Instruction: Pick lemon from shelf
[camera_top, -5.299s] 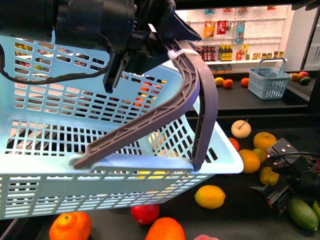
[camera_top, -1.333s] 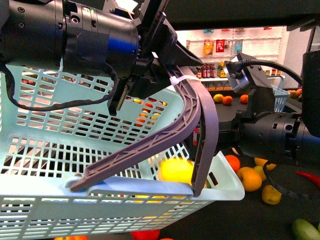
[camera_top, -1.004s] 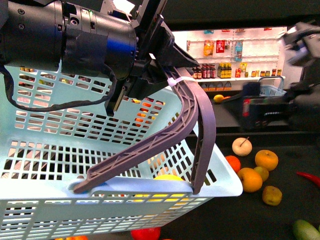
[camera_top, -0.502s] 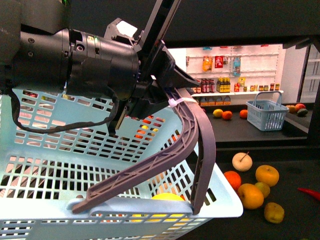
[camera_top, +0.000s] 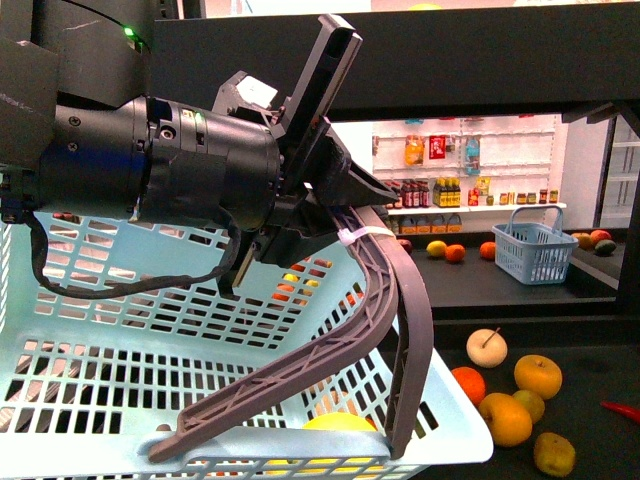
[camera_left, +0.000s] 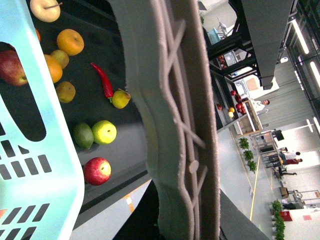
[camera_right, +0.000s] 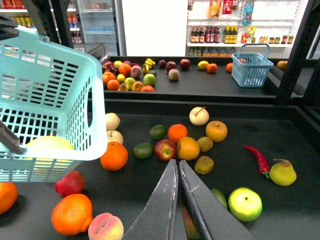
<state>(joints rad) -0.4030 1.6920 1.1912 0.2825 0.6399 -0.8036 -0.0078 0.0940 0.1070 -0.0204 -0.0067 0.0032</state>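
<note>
The lemon (camera_top: 340, 423) lies inside the light-blue basket (camera_top: 120, 340), low against its near wall. In the right wrist view the lemon (camera_right: 50, 143) shows yellow through the basket (camera_right: 55, 95) slats. My left gripper (camera_top: 335, 215) is shut on the grey basket handle (camera_top: 400, 300) and holds the basket above the shelf's dark deck (camera_top: 580, 330). The handle (camera_left: 175, 100) runs down the middle of the left wrist view. My right gripper (camera_right: 176, 164) is shut and empty, hanging over the deck (camera_right: 280, 135) apart from the basket. It is out of the front view.
Loose fruit lies across the deck: oranges (camera_right: 114, 156), a red apple (camera_right: 165, 149), a green apple (camera_right: 245, 204), a peach (camera_right: 105, 227), a pear (camera_right: 282, 172), a red chilli (camera_right: 257, 157). A small blue basket (camera_top: 526, 250) stands on the far deck. Black uprights (camera_right: 300, 45) rise at the right.
The lemon lay on the deck 5.3 s ago and is now in the basket. The right arm has pulled back out of the front view. The basket sits slightly lower in that view.
</note>
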